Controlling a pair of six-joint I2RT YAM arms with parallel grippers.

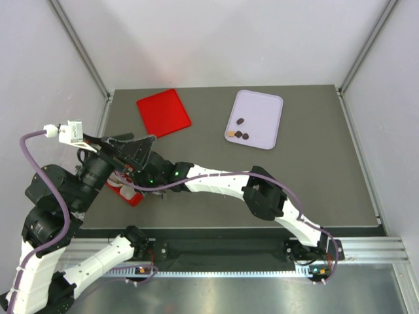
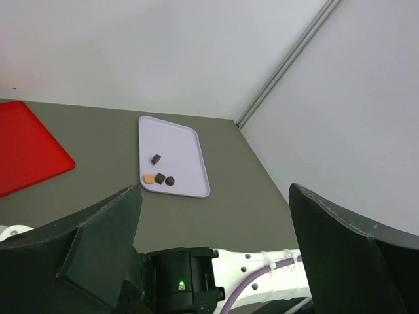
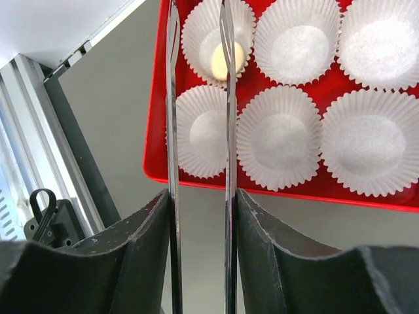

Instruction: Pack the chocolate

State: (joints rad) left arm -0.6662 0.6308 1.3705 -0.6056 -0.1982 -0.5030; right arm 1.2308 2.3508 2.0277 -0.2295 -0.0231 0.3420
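right end effector (image 3: 198, 78) blades slightly parted over pale tan round chocolate (image 3: 217, 62) in white fluted paper cup (image 3: 201, 23), left end effector (image 2: 215, 196) fully spread: retract could snag cup.

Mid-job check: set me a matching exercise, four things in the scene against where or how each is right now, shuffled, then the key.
Things:
1. red lid
2. lavender tray
3. pale chocolate piece
4. left gripper

States:
A. open, holding nothing
B. in a white paper cup inside the red box
C. flat on the table, left of the tray in the top view
D. carries four loose chocolates

Pairs: 1-C, 2-D, 3-B, 4-A
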